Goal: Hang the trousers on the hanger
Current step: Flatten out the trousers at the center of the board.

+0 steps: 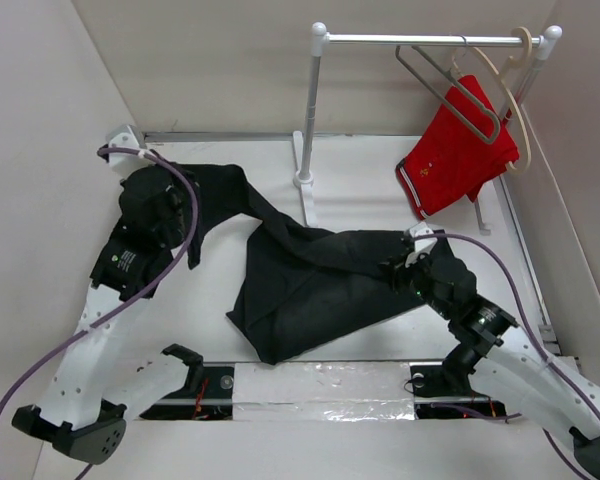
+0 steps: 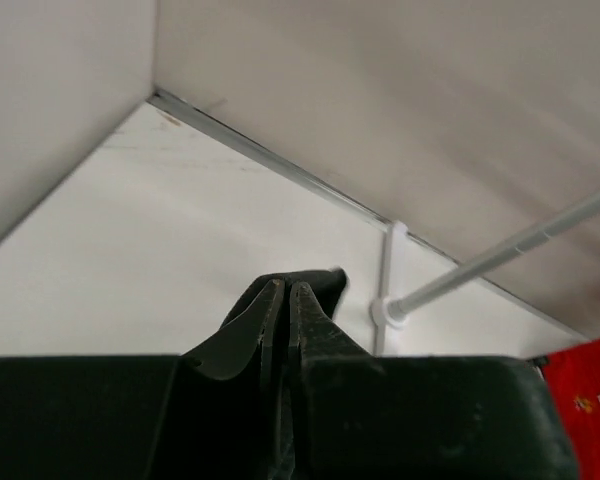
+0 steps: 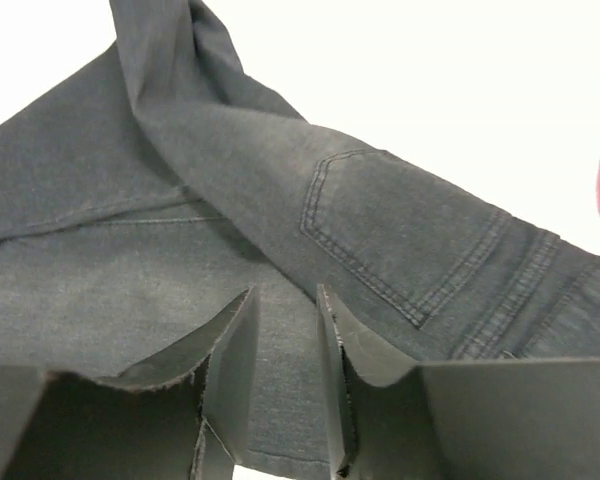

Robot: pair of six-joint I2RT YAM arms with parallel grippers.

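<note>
L fingers [image 2: 265, 335] pinched on trousers [image 1: 310, 280] leg | R fingers [image 3: 230, 365] apart, empty, over back pocket [image 3: 405, 235] | step: prob. gathering | next: you grip waist, lift to grey hanger [image 1: 458, 95]

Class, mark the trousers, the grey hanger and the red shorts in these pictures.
trousers [image 1: 310, 290]: top external view, on the broad seat part.
grey hanger [image 1: 420, 78]: top external view, on its lower wire side.
red shorts [image 1: 450, 165]: top external view, on the middle of the fabric.
</note>
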